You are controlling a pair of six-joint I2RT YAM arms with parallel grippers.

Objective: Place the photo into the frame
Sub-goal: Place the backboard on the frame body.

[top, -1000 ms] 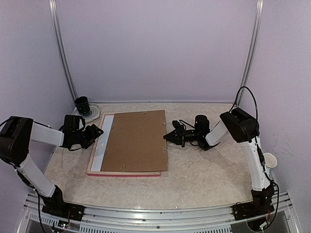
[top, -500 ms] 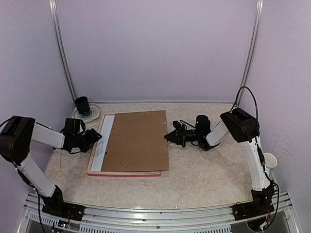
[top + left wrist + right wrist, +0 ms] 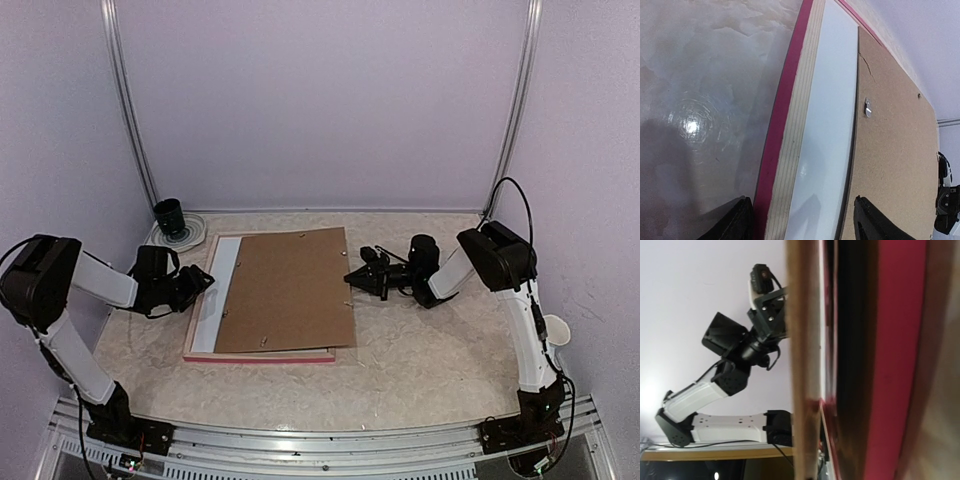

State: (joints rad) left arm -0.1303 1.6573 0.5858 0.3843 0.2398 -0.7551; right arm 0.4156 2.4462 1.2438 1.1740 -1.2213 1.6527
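Note:
The frame [image 3: 260, 357] lies face down mid-table, showing its pink-red edge [image 3: 785, 100] and pale wood back. A brown backing board [image 3: 285, 290] lies on it, shifted right, leaving a white strip [image 3: 218, 290] bare along the left. The photo is hidden. My left gripper [image 3: 200, 284] is open, its fingertips [image 3: 740, 222] straddling the frame's left rail and the white strip [image 3: 827, 125]. My right gripper [image 3: 350, 279] is shut on the board's right edge, which is raised a little off the frame [image 3: 895, 365]; its fingers are out of its own view.
A dark green cup [image 3: 170, 215] stands on a round dish at the back left corner. A white paper cup [image 3: 556, 330] sits beside the right arm. The lilac back wall runs behind the frame.
The frame and backing board have slid slightly to the right together with the right gripper. The left gripper has dropped lower at the frame's left rail and its jaws have narrowed a little.

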